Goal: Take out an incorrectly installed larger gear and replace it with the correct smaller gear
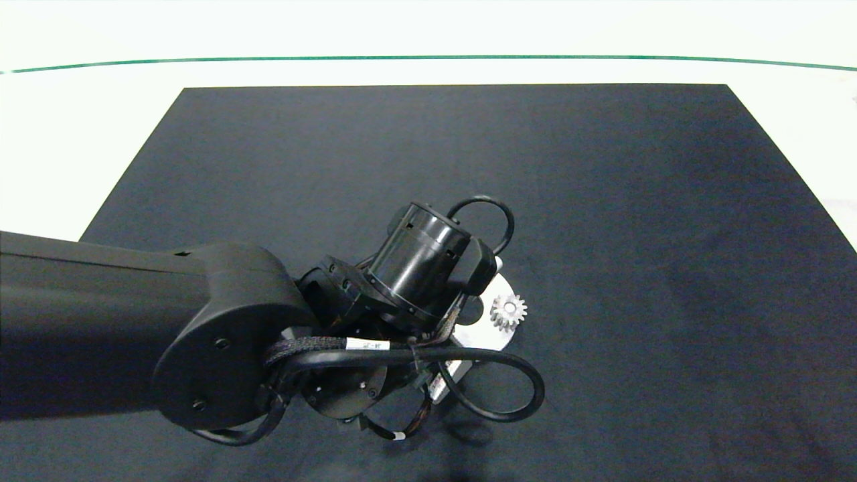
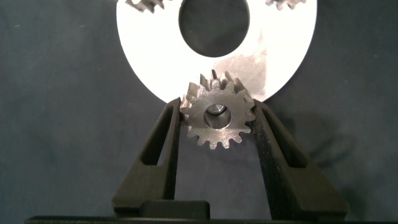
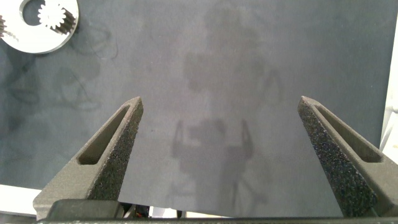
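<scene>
My left gripper [image 2: 216, 107] is shut on a smaller gear [image 2: 217, 117], a silver one with short teeth and a round bore. The gear is slightly tilted at the rim of a white ring plate [image 2: 283, 56], over a thin pin. Two more gears [image 2: 142, 5] peek in on the plate's far side. In the head view the left arm [image 1: 415, 268] covers most of the plate [image 1: 485, 338], and one small gear [image 1: 508, 312] shows beside it. My right gripper [image 3: 221, 102] hangs open over bare mat, away from the plate [image 3: 25, 40]. The larger gear is out of view.
A black mat [image 1: 602, 201] covers the work area, with pale table around it and a green line along the far side. The left arm's cables [image 1: 495, 375] loop over the mat near the plate.
</scene>
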`<state>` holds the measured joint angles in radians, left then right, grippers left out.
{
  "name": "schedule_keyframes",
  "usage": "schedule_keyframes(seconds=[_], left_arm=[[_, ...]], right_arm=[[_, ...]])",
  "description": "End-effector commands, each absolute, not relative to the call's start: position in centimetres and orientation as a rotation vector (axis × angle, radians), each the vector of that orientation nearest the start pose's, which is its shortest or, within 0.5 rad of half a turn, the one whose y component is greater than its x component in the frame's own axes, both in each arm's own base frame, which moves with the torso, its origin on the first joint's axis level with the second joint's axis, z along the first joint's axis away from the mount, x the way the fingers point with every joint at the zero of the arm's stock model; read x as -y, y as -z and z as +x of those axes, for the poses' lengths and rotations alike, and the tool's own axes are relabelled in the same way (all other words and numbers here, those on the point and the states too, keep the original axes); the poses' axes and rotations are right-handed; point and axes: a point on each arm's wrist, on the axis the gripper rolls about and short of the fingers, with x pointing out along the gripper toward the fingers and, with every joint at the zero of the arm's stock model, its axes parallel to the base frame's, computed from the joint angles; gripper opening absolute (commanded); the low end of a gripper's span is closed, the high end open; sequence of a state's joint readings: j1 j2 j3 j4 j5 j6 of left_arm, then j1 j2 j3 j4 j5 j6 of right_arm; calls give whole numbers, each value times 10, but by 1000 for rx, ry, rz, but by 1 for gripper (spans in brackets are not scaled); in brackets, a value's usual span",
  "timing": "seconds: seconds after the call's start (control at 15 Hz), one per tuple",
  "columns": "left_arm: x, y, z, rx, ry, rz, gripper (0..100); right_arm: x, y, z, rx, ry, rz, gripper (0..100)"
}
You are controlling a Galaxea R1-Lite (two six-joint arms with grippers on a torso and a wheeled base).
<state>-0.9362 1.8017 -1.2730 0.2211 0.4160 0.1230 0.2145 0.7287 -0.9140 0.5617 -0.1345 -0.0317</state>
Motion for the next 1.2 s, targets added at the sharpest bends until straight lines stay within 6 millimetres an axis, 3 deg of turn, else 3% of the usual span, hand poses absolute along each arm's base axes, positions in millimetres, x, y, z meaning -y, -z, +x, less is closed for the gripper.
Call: schedule_keyframes(seconds=[0.07, 0.33, 0.4, 0.93, 1.07, 1.2], left_arm=[[265, -196, 206, -573, 535, 601, 19], [266, -193, 208, -581, 530, 604, 19], [265, -194, 207, -579, 530, 603, 100], [247, -205, 197, -570, 516, 570, 100], [229, -213, 189, -560, 502, 550, 100], [195, -223, 180, -547, 450, 517, 100]], right_arm=[[-3, -268, 29, -374, -86, -98, 100], [-3, -268, 29, -374, -85, -89, 100], [-3, -268, 29, -374, -85, -89, 100], [-3, -268, 29, -374, -83, -85, 100], [-3, -269, 27, -364, -73, -79, 100], [0, -270, 22, -344, -17, -73, 100]])
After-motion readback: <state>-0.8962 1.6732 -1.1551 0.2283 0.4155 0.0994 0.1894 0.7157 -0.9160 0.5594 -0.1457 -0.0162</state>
